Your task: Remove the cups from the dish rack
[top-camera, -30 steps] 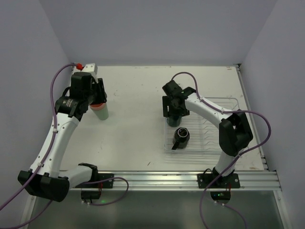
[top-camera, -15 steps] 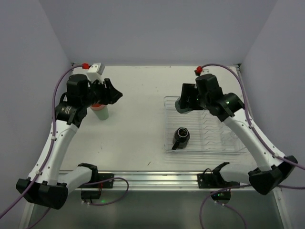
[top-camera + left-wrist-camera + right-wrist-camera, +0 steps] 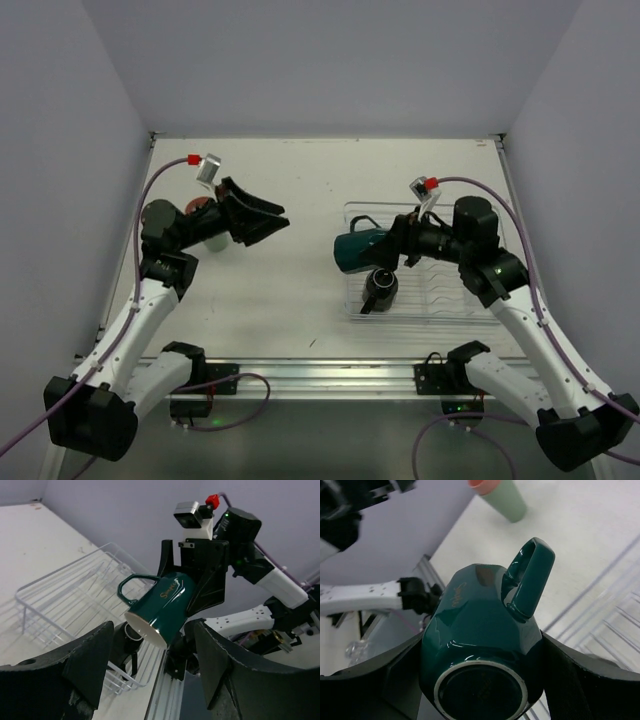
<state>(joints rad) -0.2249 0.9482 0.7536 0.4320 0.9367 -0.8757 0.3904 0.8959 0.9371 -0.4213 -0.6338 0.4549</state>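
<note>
Two mugs: dark teal mug [image 3: 358, 250] is hanging tilted over the dish rack [image 3: 470, 215] rim, right gripper [image 3: 393, 247] clamping its body; black mug [image 3: 380, 288] is sitting in the rack beneath. Left wrist view alone is catching the teal mouth tipped downward; right wrist view is showing two tumblers, pale green tumbler [image 3: 506, 502] touching pink tumbler [image 3: 482, 484]. Empty, the left gripper [image 3: 272, 222] is hovering, jaws apart

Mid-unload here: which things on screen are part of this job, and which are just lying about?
Job: dark teal mug, gripped by the right end effector; black mug, in the dish rack; pale green tumbler and pink tumbler, out on the table.
Just lying about: only the metal rail along the near edge; no loose clutter shows.
</note>
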